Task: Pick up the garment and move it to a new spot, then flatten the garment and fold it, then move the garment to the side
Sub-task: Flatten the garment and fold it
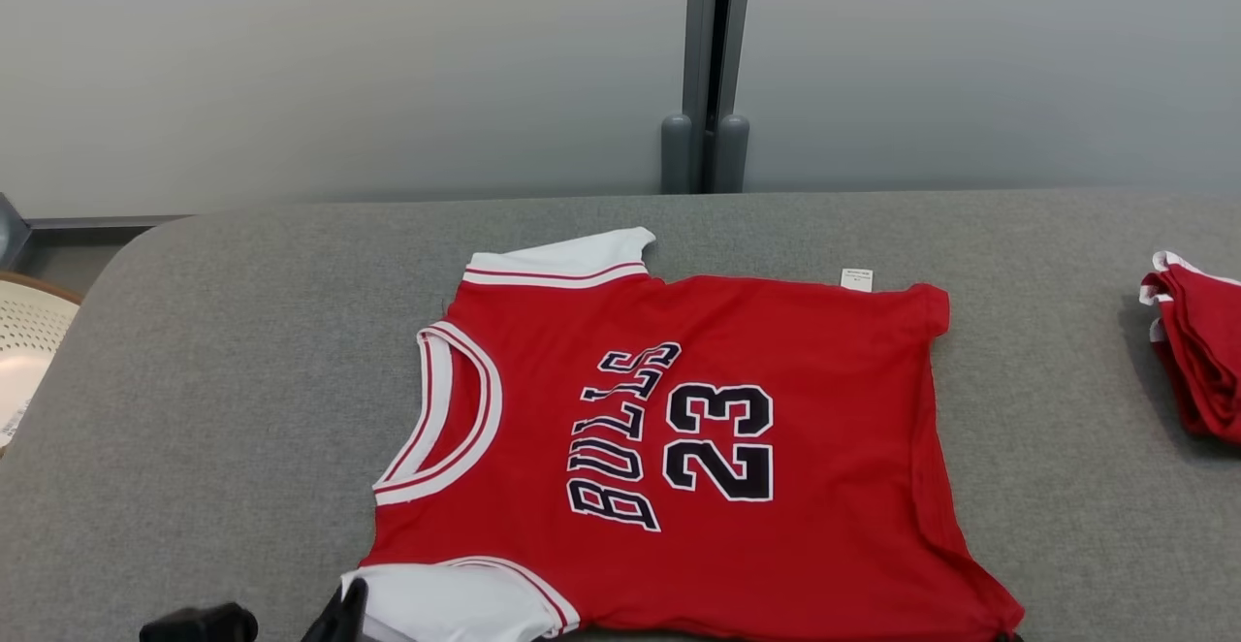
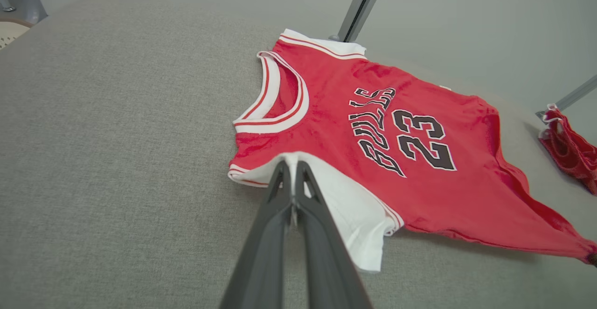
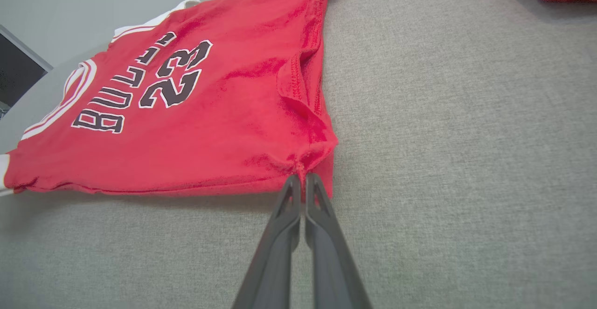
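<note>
A red jersey [image 1: 679, 429] with white sleeves and "BULLS 23" in black lies spread on the grey table [image 1: 242, 332], collar to the left. My left gripper [image 2: 291, 166] is shut on the near white sleeve [image 2: 345, 206], and its dark fingers [image 1: 339, 613] peek in at the bottom of the head view. My right gripper [image 3: 302, 180] is shut on the near bottom corner of the jersey's [image 3: 186, 113] hem, lifting the cloth a little there. The far sleeve [image 1: 562, 259] lies flat.
A folded pile of red garments [image 1: 1197, 361] sits at the table's right edge. A pale perforated chair or basket [image 1: 24, 351] stands off the table's left end. A grey wall with a vertical post [image 1: 713, 70] runs behind the table.
</note>
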### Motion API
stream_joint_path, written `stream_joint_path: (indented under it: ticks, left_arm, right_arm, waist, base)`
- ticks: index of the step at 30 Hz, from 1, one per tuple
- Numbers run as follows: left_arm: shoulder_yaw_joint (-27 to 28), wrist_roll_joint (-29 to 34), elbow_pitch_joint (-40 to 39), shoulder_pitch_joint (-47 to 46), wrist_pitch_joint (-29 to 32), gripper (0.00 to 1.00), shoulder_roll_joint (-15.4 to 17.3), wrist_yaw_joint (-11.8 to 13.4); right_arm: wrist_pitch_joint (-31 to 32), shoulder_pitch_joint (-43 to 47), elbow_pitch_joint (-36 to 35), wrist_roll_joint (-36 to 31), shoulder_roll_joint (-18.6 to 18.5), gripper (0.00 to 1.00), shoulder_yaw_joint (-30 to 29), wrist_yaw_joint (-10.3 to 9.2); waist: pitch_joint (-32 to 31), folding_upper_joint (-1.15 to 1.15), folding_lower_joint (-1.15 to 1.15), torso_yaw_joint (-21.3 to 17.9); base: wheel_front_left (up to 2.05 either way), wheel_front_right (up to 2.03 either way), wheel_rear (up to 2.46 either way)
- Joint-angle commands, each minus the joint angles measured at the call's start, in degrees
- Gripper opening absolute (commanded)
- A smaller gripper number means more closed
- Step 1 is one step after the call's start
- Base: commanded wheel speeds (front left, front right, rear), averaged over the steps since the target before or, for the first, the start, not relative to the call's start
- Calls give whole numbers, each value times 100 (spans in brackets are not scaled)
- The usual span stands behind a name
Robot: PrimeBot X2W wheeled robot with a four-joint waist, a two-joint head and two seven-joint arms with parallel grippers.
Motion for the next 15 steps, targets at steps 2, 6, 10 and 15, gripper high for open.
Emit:
stream_joint_path:
  ticks: [2,6,10,15]
  left_arm:
    - [13,-130,209,-423,35,0,60,-133]
    - [39,-311,647,-1131,115,0,130,-321]
    - [88,-439,1098,-1846,118,0,169,-444]
    - [79,-501,1590,-2498,24,0,191,-578]
  right_arm:
    - [79,-289,-60,50,-41,0,2,0]
    - [152,-806,-17,51,-160,0,43,0]
    - [113,-1347,110,119,-303,0,87,-1]
    - [-25,-1788,321,181,-390,0,177,0]
  waist:
    - [199,0,0,-42]
    - [590,0,0,-110]
    - [999,0,0,-208]
    - [1282,0,0,-246]
  base:
    - [0,0,0]
    - [0,0,0]
    - [0,0,0]
    - [0,0,0]
